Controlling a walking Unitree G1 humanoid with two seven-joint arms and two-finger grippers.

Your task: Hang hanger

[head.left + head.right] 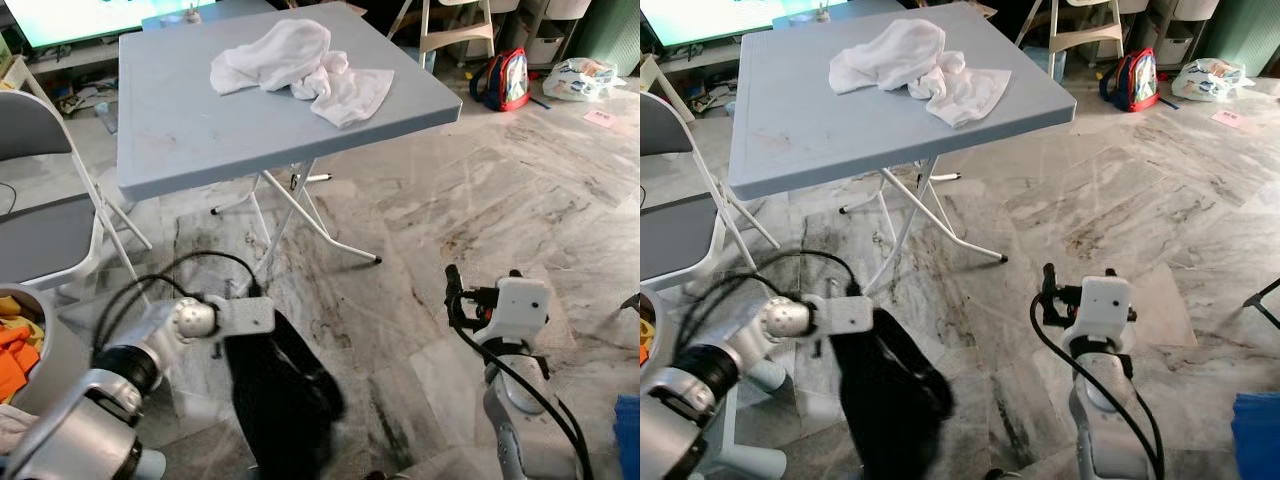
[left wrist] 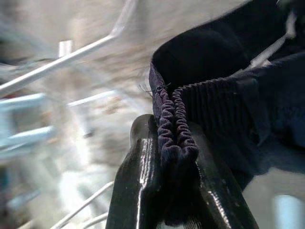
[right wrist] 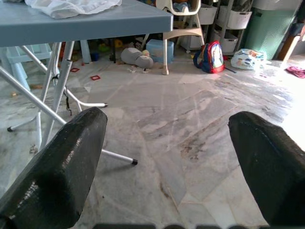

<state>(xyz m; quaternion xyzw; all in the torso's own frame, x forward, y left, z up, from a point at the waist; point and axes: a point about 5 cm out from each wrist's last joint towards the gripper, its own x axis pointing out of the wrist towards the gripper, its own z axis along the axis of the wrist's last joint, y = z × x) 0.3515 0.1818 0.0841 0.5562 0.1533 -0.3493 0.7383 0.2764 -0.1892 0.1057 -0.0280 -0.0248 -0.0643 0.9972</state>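
While the left gripper (image 2: pixel 176 157) pinches a black garment's (image 1: pixel 285 390) elastic hem, the right gripper (image 3: pixel 167 157) gapes empty.

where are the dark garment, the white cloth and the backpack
dark garment (image 1: pixel 285 400), left eye view, middle of the hanging fabric
white cloth (image 1: pixel 300 68), left eye view, centre of the crumpled pile on the table
backpack (image 1: pixel 510 78), left eye view, its front panel
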